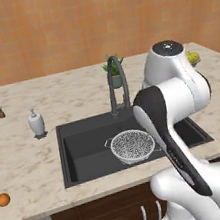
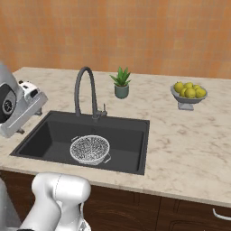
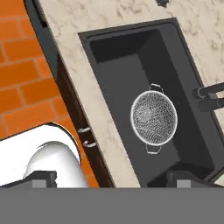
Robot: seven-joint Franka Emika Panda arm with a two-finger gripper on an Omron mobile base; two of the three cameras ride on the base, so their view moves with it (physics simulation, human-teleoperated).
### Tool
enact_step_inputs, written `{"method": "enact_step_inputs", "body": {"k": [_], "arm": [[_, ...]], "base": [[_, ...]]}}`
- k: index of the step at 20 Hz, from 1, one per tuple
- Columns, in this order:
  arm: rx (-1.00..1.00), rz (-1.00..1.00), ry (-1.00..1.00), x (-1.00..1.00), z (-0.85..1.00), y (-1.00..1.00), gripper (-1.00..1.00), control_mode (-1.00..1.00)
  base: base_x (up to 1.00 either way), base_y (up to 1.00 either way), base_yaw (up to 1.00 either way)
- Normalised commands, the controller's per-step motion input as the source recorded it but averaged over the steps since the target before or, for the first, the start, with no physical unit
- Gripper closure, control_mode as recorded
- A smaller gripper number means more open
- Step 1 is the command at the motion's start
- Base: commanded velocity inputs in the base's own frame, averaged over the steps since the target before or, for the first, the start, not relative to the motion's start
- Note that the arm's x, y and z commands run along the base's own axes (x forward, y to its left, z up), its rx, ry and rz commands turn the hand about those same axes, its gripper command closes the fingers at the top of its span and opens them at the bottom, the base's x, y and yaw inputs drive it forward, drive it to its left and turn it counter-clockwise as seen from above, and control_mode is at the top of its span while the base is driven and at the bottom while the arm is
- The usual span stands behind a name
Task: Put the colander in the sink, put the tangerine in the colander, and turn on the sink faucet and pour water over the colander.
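The pincer (image 3: 111,178) hangs wide and empty above the sink (image 3: 109,52), where the colander (image 3: 154,118) already sits. The tangerine (image 1: 2,200) lies far left of the sink, on the surface's (image 1: 68,91) front edge. Next: approach from above, grip gently so it can't roll off.

White arm (image 1: 171,117) bent at elbow, raised high, hand (image 3: 111,179) facing down, fingers wide apart, nothing held
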Motion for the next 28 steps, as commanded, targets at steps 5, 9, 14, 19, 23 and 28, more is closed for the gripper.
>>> {"method": "enact_step_inputs", "body": {"k": [5,9,14,19,23,28], "arm": [[0.03,-0.36,0.05,0.04,-0.02,1.00,-1.00,-1.00],[0.12,-0.27,0.15,0.24,-0.18,1.00,-1.00,-1.00],[0.16,-0.17,0.19,0.23,-0.34,0.96,-1.00,-1.00],[0.13,-0.08,0.10,0.08,-0.47,0.90,-1.00,-1.00],[0.11,-0.05,0.01,0.02,-0.47,0.78,-1.00,-1.00],[0.12,-0.01,0.00,0.01,-0.47,0.65,-1.00,-1.00]], "base": [[0.00,0.00,0.00],[0.00,0.00,0.00],[0.00,0.00,0.00],[0.00,0.00,0.00],[0.00,0.00,0.00],[0.00,0.00,0.00]]}}
